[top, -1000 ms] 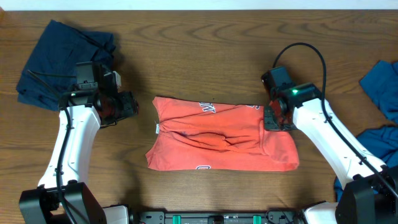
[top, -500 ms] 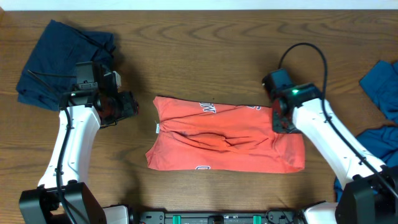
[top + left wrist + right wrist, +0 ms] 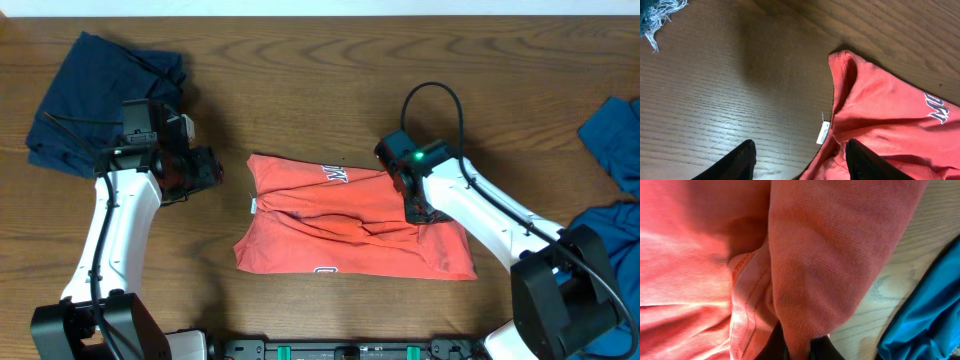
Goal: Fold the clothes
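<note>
The clothes in play are a coral-red T-shirt, lying partly folded mid-table with white lettering along its far edge. My right gripper sits over the shirt's right part, shut on a fold of the red fabric that drapes from its jaws. My left gripper hovers open just left of the shirt, holding nothing. In the left wrist view its fingertips straddle the shirt's left edge near the white neck label.
A dark navy garment lies bunched at the back left, behind my left arm. Blue cloth is heaped at the right edge, and it shows beside the red fabric in the right wrist view.
My right gripper has swung left over the shirt, carrying the pinched right edge toward the middle. The left arm has not moved.
</note>
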{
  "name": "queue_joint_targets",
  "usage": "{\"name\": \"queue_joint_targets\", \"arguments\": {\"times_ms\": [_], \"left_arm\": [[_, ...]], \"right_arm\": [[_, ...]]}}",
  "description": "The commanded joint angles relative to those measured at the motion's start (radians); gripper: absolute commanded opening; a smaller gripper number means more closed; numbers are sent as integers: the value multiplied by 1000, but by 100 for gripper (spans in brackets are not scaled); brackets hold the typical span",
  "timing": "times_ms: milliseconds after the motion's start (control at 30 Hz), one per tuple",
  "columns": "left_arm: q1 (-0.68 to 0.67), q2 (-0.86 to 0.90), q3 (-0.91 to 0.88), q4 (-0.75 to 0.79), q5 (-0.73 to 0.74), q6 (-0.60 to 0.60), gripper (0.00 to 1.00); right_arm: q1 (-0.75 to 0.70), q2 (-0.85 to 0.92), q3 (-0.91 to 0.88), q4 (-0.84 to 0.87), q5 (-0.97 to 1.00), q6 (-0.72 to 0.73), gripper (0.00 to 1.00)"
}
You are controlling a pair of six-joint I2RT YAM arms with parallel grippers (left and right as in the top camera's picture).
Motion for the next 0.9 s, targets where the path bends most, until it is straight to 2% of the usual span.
{"name": "queue_joint_targets", "arguments": {"times_ms": [0,200,400,533,867], "left_arm": [[0,8,-5,1,-5,6,59],[0,8,-5,1,-5,6,59],[0,8,-5,2,-5,6,59],[0,8,-5,4,-5,6,59],[0,8,-5,5,-5,6,59]], "right_arm": [[23,2,20,-1,26,29,2],[28,2,34,-50,143,26,2],[-32,2,115,-233,330,63,3],[-59,2,167,-281,322,43,3],[32,35,159,-269,318,34,4]]}}
